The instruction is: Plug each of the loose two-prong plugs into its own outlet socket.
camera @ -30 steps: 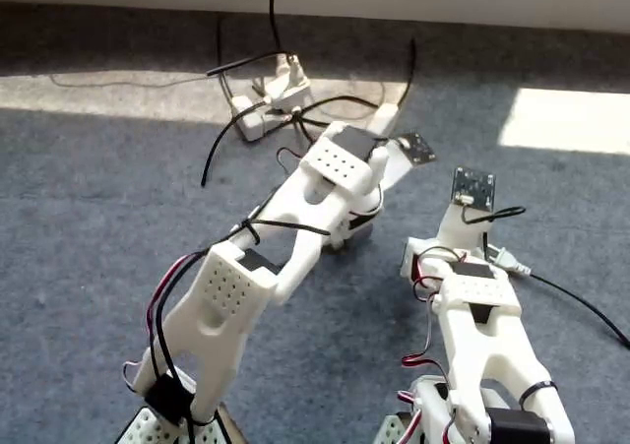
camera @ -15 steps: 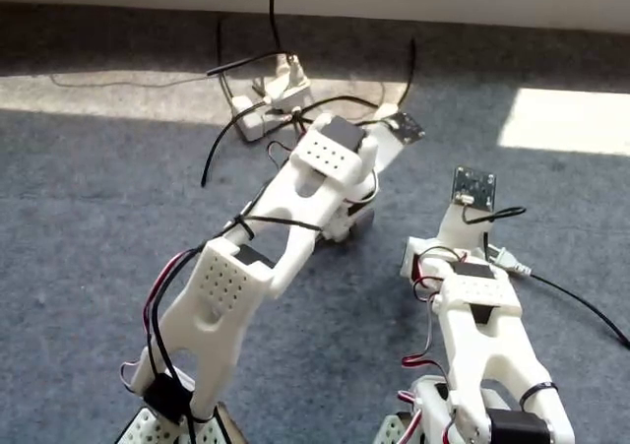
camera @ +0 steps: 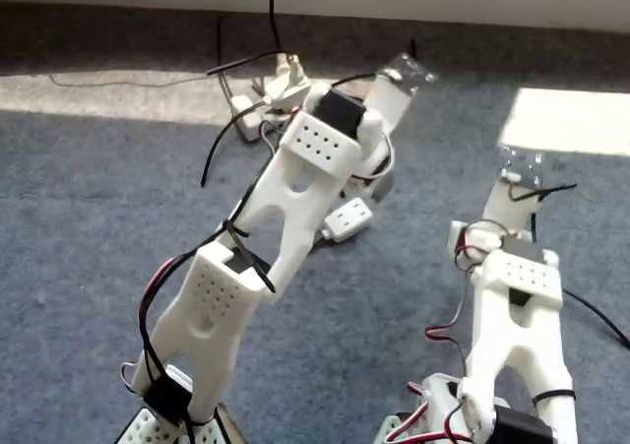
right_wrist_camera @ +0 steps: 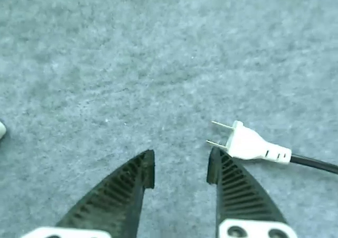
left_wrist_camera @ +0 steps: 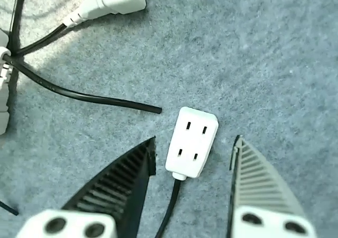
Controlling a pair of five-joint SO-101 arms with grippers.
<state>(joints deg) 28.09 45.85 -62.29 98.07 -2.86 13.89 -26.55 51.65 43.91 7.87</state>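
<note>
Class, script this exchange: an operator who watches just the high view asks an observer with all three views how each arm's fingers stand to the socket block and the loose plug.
Operator: How do things stand at the socket block?
Observer: The left gripper is open over it, with one finger on each side and a gap to both.
Operator: Is anything plugged into it?
Observer: No, both pairs of slots are empty.
Operator: And on the right?
Observer: The two-prong plug lies on the carpet just past the tip of one finger of the open right gripper, and it is not held.
</note>
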